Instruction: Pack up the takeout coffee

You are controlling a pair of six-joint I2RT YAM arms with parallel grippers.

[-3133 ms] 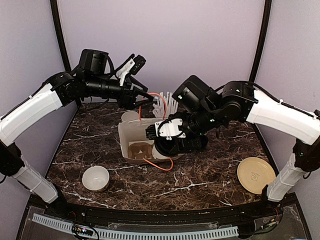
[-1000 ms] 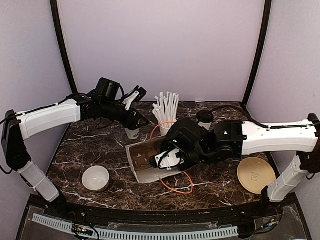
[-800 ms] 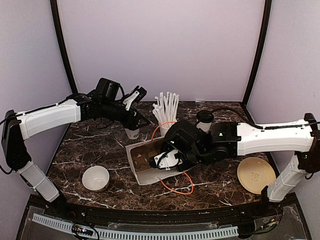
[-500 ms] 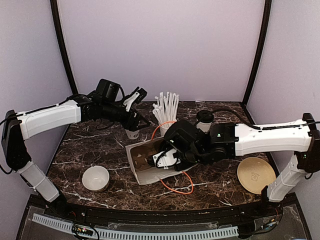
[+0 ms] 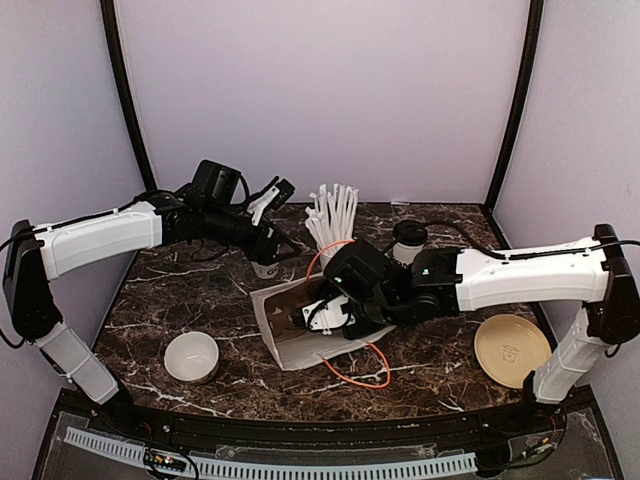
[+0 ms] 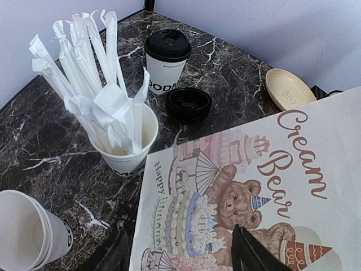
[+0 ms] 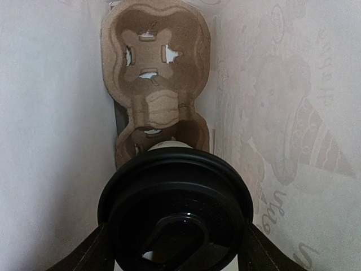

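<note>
Right gripper (image 7: 172, 249) clasps one black-lidded white paper cup (image 7: 176, 186) inside the white printed paper bag (image 6: 254, 186), poised over the near pocket of the brown pulp carrier (image 7: 155, 68), apparently unseated. The second lidded cup (image 6: 167, 56) stands outside on the dark marble table (image 6: 225, 68). Left gripper (image 6: 185, 253) sits at the bag's edge; it is part open and holds nothing.

Dark marble counter (image 5: 180, 300), veined white. Mid-counter, a white paper bag (image 5: 300, 340) on its side, printed with a bear and cakes, with an orange cord (image 5: 362, 378) looped out at its near right. Just behind the bag, a white cup of wrapped straws (image 6: 125, 157). Behind and to the right, a black-lidded coffee cup (image 5: 408, 240), with a loose black lid (image 6: 188, 103) just beside it. Behind and to the left, stacked empty cups (image 6: 28, 237). Near left of the bag, a white bowl (image 5: 191, 356). Well off to the right, a tan plate (image 5: 512, 350).
</note>
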